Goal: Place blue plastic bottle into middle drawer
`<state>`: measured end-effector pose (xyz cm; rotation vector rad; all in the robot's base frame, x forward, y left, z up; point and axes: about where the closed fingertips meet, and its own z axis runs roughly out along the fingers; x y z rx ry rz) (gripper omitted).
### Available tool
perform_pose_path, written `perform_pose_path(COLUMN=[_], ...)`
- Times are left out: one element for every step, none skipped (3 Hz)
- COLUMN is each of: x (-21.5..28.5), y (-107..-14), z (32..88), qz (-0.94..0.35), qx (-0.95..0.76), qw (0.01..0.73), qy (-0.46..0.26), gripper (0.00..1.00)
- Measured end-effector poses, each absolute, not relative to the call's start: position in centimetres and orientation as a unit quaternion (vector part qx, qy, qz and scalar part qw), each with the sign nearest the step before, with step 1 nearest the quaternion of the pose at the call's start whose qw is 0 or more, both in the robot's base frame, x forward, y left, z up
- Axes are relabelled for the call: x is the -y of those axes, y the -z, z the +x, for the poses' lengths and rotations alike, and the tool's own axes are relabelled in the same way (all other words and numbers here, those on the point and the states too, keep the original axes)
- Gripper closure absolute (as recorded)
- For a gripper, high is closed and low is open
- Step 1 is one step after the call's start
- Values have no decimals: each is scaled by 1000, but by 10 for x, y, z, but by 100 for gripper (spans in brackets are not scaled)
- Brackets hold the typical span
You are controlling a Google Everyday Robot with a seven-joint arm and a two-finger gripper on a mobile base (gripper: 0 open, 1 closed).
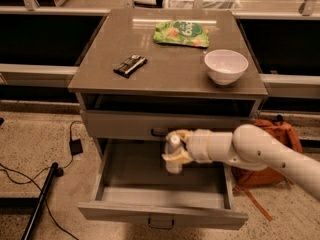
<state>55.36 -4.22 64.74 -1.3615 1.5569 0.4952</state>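
Observation:
The blue plastic bottle [173,155], clear with a white cap, stands upright in my gripper [176,148], which is shut on it from the right. The gripper holds it inside the open middle drawer [125,209], over the drawer's middle, just in front of the closed upper drawer's front. The bottle's lower end is low in the drawer; I cannot tell whether it touches the floor. My white arm [260,154] reaches in from the right.
On the cabinet top [165,71] lie a white bowl [226,66] at the right, a green snack bag [181,33] at the back and a dark bar [129,65] at the left. An orange backpack [270,149] sits on the floor right of the cabinet. Cables [30,184] lie at the left.

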Motion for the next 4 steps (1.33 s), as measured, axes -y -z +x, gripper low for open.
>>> perform_pose_path(x=[69,82,89,87], y=[-564,-514,-487,-481], z=[545,538,534,532], qz=[-563,-563,-540,-537], qx=[-660,-664,-663,-663], qw=[449,432,441,441], qy=[-213,-234,-272,-279], gripper=[100,82,58,35])
